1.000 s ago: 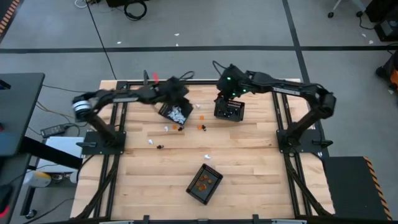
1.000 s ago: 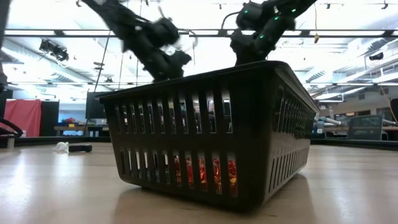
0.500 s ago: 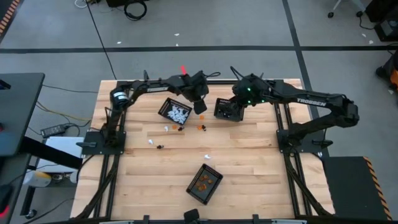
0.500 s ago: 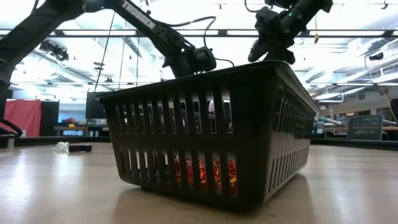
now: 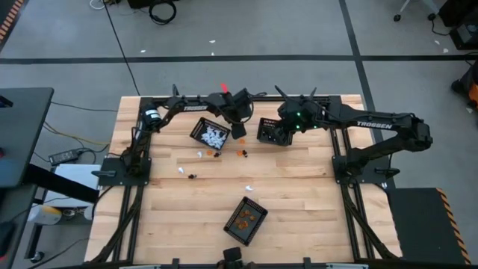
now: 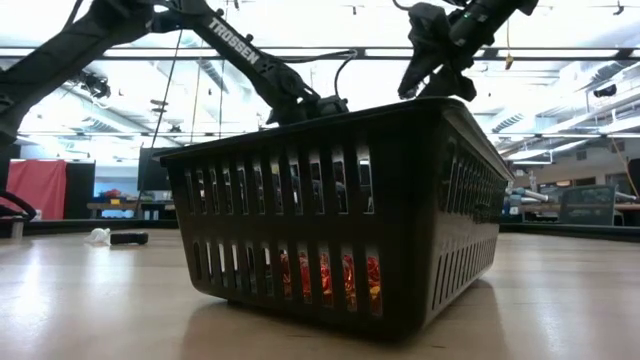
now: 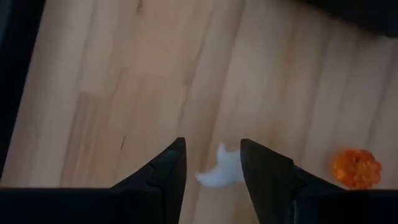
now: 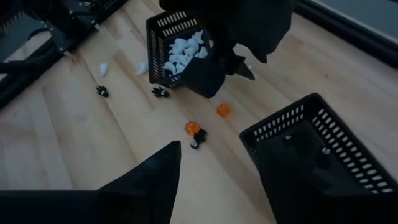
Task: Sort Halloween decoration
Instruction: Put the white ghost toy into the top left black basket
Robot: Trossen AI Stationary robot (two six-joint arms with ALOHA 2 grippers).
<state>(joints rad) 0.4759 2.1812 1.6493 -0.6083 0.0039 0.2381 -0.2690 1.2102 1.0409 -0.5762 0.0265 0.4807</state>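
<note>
Between two baskets, the left gripper (image 7: 211,163) hangs unclenched over a white trinket (image 7: 219,173), bare wood around.

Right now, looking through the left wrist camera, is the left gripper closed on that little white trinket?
No, the left gripper stands open above the table, and the white trinket lies loose on the wood between its fingers.

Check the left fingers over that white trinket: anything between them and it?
Nothing visible. In the left wrist view the left gripper is open, and the white trinket lies on bare wood in line with the gap between the fingers. An orange trinket lies off to one side, clear of them.
</note>
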